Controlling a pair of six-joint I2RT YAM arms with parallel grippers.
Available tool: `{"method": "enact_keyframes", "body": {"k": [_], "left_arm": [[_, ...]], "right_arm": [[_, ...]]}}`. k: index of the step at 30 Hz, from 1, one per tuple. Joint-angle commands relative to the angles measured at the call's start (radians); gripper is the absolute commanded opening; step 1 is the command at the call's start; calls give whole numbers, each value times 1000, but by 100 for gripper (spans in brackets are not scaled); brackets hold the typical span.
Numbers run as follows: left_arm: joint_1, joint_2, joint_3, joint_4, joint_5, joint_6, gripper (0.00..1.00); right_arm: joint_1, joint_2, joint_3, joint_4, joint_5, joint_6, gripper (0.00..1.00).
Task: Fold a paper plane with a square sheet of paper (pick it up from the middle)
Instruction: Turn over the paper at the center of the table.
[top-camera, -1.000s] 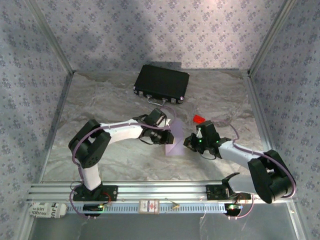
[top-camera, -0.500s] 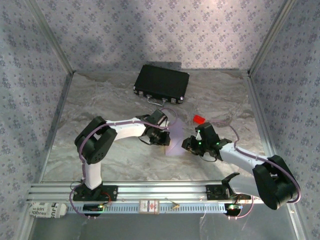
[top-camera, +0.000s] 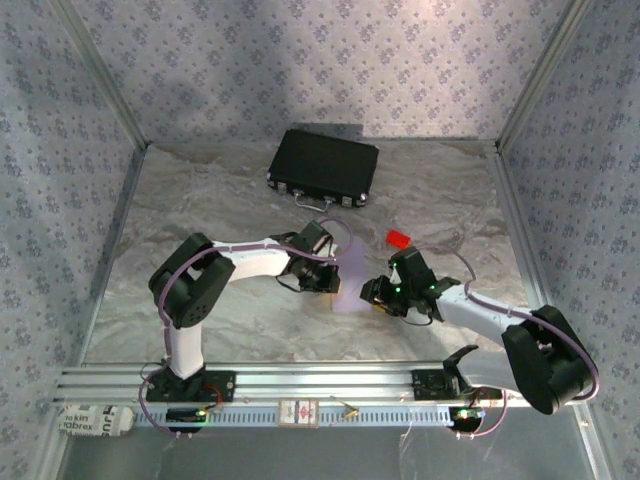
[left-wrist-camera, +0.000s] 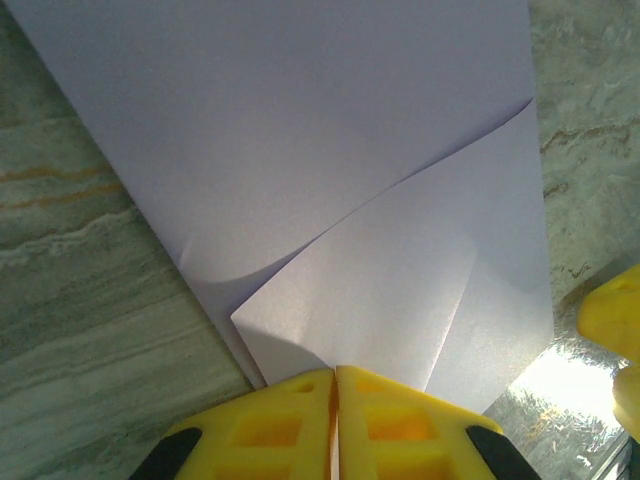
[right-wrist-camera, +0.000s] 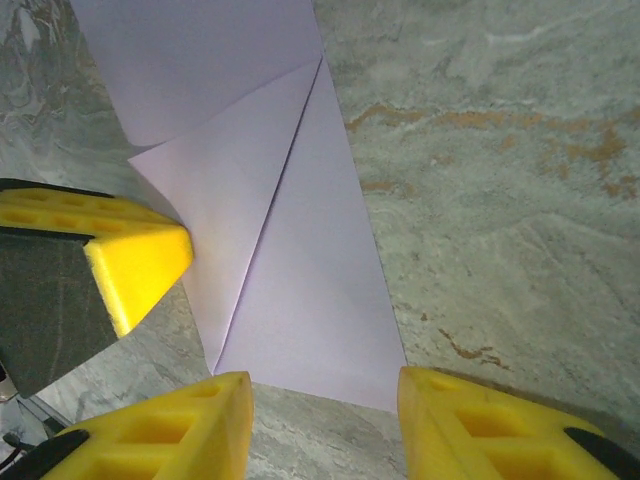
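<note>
Partly folded square sheet of paper (top-camera: 347, 288) lies mid-surface (top-camera: 200, 200) between both arms, long axis running away from bases. Left pincer (left-wrist-camera: 335, 385) clenched on corner of folded flap at sheet's left side. Right pincer (right-wrist-camera: 322, 388) released, jaws apart, nothing held. Sheet's near short edge sits just ahead of its gap, strip stretching straight forward, so right arm judged better placed for near end. Against second ago: right pincer has slid toward sheet's near end, jaws parted from closed.
</note>
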Motion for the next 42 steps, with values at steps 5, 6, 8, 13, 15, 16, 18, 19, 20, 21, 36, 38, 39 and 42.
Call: {"method": "enact_keyframes", "body": {"k": [5, 6, 8, 13, 15, 16, 18, 19, 20, 21, 36, 38, 39, 42], "left_arm": [[-4, 17, -35, -58, -21, 1, 9], [-3, 17, -34, -58, -21, 3, 9], [-4, 19, -33, -60, -21, 3, 10], [-3, 19, -33, -56, -18, 3, 9], [-4, 19, -34, -56, -18, 3, 9], [-4, 19, -34, -57, -18, 3, 9], [-4, 19, -34, -57, -18, 3, 9], [-4, 19, -33, -55, -18, 3, 9], [-3, 18, -33, -55, -18, 3, 9], [-3, 18, -35, -55, -18, 3, 9], [-4, 14, -35, -54, -16, 4, 9], [-4, 14, -37, -52, -15, 3, 9], [-4, 14, -36, -51, -15, 2, 9], [-3, 14, -35, -51, -13, 2, 9]], "right_arm": [[12, 29, 38, -2, 4, 1, 44], [13, 36, 39, 4, 0, 1, 44], [14, 47, 40, 19, -9, 2, 44], [16, 76, 46, 43, -12, 6, 44], [17, 89, 48, 59, -13, 10, 43], [18, 96, 50, 67, -13, 14, 44], [19, 107, 57, 81, -14, 15, 44], [19, 114, 61, 89, -16, 14, 44], [19, 123, 63, 95, -16, 15, 43], [20, 131, 68, 101, -15, 17, 44], [-57, 194, 107, 202, -45, -5, 46], [-72, 200, 106, 222, -59, -6, 46], [-78, 205, 106, 230, -68, -5, 46], [-92, 219, 103, 249, -77, 1, 46]]}}
